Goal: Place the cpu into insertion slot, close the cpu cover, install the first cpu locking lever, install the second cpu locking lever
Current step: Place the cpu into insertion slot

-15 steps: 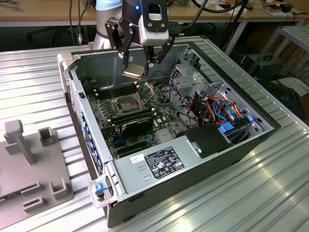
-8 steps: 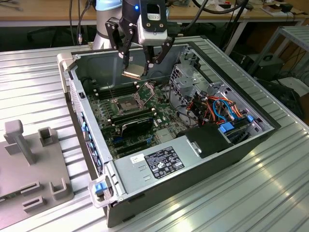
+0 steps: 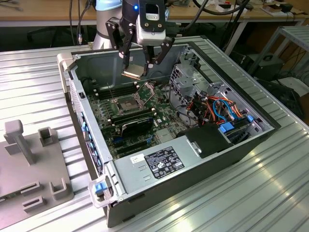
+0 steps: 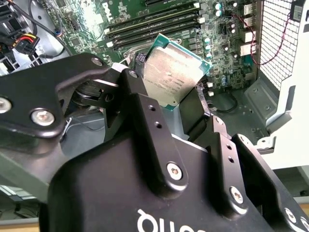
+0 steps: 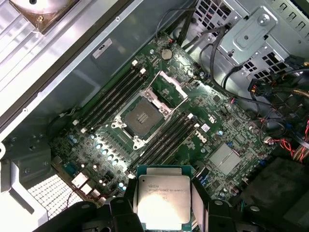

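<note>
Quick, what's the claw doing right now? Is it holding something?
Claw: part open, holding the chip.

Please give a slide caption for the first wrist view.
Gripper holds the cpu above the open insertion slot, its cpu cover raised.

One cpu (image 5: 164, 200), one insertion slot (image 5: 141, 116), one cpu cover (image 5: 173, 83).

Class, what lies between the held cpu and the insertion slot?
Only open air, as the exterior view shows: the gripper holds the cpu above the board, clear of the slot.
</note>
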You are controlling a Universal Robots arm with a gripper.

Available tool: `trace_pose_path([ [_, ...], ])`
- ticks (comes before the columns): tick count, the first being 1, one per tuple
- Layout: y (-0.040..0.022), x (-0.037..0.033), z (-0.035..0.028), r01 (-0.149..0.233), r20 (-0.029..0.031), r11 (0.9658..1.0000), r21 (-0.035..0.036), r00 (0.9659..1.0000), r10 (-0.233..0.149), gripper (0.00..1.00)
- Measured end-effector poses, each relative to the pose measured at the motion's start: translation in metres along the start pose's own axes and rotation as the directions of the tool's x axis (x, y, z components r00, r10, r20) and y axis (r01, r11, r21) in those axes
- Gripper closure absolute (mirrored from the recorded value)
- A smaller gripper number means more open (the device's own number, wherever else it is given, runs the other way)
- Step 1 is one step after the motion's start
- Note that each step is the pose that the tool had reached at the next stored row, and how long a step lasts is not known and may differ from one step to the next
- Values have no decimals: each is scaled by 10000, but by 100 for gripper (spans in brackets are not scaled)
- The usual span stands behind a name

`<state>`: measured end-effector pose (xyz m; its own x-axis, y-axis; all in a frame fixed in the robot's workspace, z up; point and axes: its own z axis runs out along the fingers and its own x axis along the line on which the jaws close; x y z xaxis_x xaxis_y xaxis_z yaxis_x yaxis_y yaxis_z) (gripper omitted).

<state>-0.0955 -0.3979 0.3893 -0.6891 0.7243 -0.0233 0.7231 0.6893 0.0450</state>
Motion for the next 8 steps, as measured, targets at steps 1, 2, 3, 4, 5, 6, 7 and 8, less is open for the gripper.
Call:
trace_pose_path([
  [1,0,0,0,-52,2,10000,0,10000,52,46],
  [2,0,0,1,-96,4,10000,1,10000,96,46],
  [3,0,0,1,-175,8,9998,3,9998,175,46],
  [4,0,0,1,-221,10,9998,4,9998,221,46],
  [5,0,0,2,-299,13,9996,6,9996,299,46],
  [6,0,0,2,-403,18,9992,8,9992,403,46],
  [7,0,0,2,-471,21,9989,9,9989,471,46],
  [8,0,0,3,-546,25,9985,11,9985,545,46],
])
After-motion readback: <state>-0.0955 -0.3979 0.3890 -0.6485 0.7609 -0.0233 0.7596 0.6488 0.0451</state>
